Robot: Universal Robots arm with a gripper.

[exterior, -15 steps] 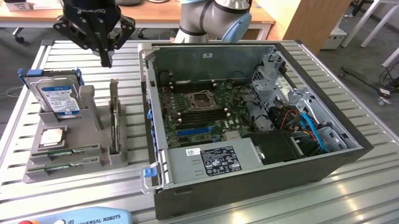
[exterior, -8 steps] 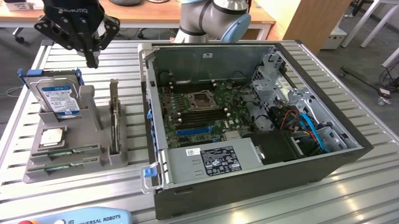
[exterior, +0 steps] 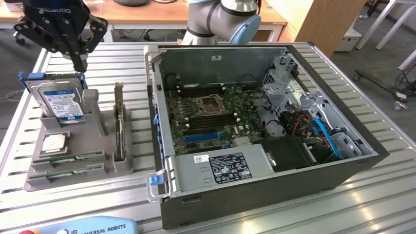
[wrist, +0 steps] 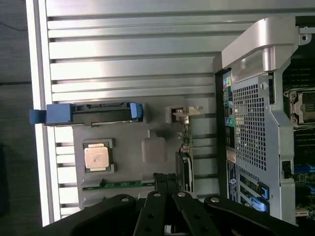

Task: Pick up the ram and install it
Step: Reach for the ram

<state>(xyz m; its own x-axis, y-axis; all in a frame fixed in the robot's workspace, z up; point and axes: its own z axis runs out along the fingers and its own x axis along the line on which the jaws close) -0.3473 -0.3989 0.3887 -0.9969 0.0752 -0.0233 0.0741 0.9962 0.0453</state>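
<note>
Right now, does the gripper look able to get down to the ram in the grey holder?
Probably yes. The ram lies edge-up in the holder with nothing over it; the gripper, shut and empty, hangs above the hard drive.

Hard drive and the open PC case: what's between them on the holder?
Exterior view: between the hard drive and the case, a grey upright post of the holder and a dark expansion card standing on edge.
</note>
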